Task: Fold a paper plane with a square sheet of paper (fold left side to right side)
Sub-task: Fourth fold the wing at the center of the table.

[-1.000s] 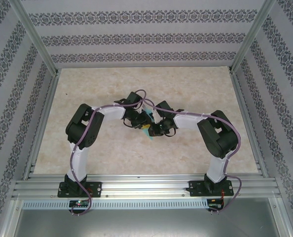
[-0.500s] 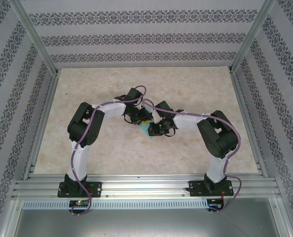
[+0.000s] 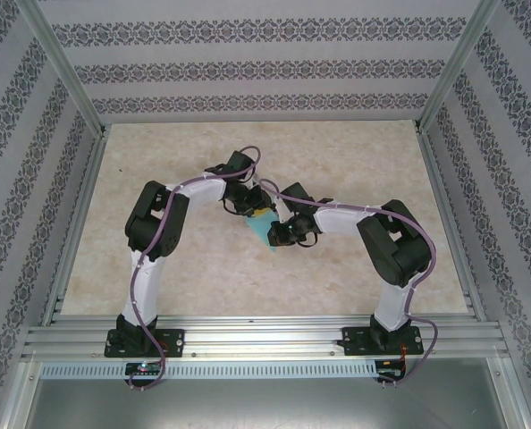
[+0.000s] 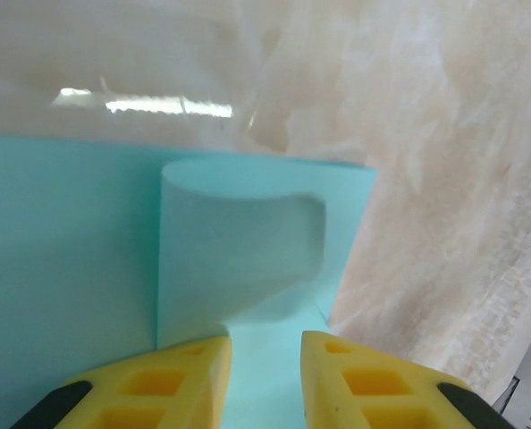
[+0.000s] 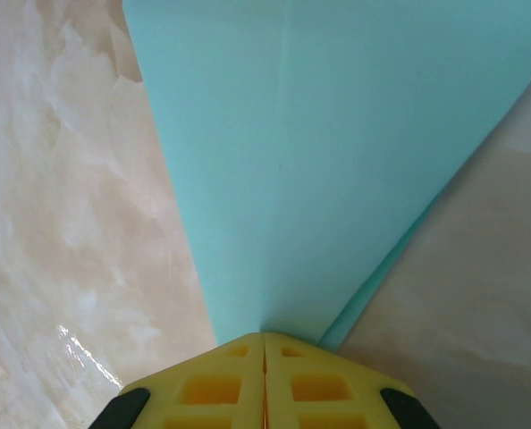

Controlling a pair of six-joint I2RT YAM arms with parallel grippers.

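The paper (image 3: 264, 230) lies on the table (image 3: 364, 161), just below the centre of the top view, between your two grippers. Your right gripper (image 5: 264, 344) is closed, with its tips at the narrow lower end of the paper. You cannot tell from here whether it pinches that end or only presses it down. Your left gripper (image 4: 265, 357) sits at the bottom of its wrist view with its jaws a little apart, gripping nothing. Just above it a flap (image 4: 239, 259) arches up off the layer beneath, rounded rather than creased.

The step in hand looks like flattening that fold. Use the right gripper as your anchor so the paper cannot slide or turn. Bring the left gripper down onto the flap near its free edge and check that the edge lines up with the layer under it. Then sweep toward the crease with light, even pressure. If you press too hard or off the line, paper this thin will likely wrinkle or skew.
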